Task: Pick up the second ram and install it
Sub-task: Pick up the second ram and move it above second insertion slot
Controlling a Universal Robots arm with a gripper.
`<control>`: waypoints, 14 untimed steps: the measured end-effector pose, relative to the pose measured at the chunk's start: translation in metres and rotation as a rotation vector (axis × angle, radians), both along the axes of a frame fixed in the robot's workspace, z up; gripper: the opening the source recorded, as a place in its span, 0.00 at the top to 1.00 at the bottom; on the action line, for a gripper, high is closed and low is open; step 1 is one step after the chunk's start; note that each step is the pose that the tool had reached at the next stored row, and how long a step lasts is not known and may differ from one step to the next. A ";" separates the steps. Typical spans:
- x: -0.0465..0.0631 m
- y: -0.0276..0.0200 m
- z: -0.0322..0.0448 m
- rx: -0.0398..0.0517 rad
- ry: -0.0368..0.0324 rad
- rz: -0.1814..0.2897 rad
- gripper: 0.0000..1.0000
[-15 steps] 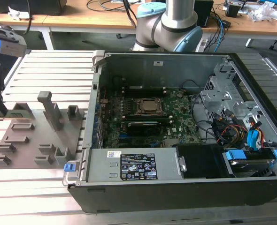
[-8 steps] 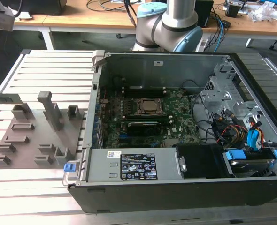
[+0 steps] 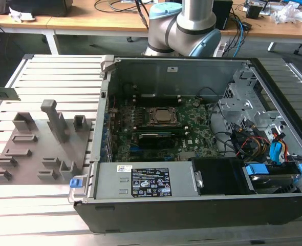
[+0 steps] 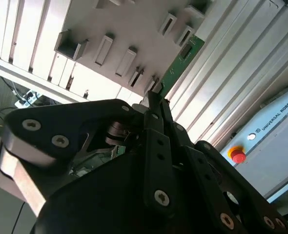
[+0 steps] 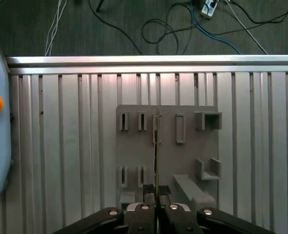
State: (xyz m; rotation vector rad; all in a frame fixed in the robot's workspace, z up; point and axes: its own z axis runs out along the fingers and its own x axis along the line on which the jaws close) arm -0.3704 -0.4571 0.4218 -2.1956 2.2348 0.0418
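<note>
Tool [image 5: 156, 193] clamped on the second ram [image 5: 156, 146], which shows edge-on in the first wrist view over the grey fixture plate [image 5: 185, 161] and its upright blocks. In the exterior view the ram sits at the far left, well apart from the open computer case [image 3: 110, 179]. The motherboard [image 3: 192, 134] lies inside the case. Plate and case both rest on the slatted surface [image 3: 59, 77].

The exterior view is looking down at a slant from well back, taking in the tabletop [image 3: 54, 66] and open computer case [image 3: 192, 72]. Both wrist views are riding just behind the tool [image 5: 156, 189] — the first facing straight down, the second tilting — all three sharing the grey fixture plate [image 3: 38, 148] and the second ram [image 3: 2, 94].
</note>
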 end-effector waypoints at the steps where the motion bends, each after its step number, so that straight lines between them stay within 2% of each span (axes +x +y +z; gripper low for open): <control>1: 0.000 0.0000 0.0006 0.0001 -0.0002 0.000 0.86; 5: 0.000 0.0000 0.0007 0.0003 0.0000 0.000 0.86; 7: 0.005 0.0000 0.0007 0.0002 0.0000 0.000 0.86; 12: 0.048 0.0000 0.0007 0.0002 0.0016 0.000 0.86; 14: 0.072 0.0000 0.0005 0.0003 0.0030 0.000 0.86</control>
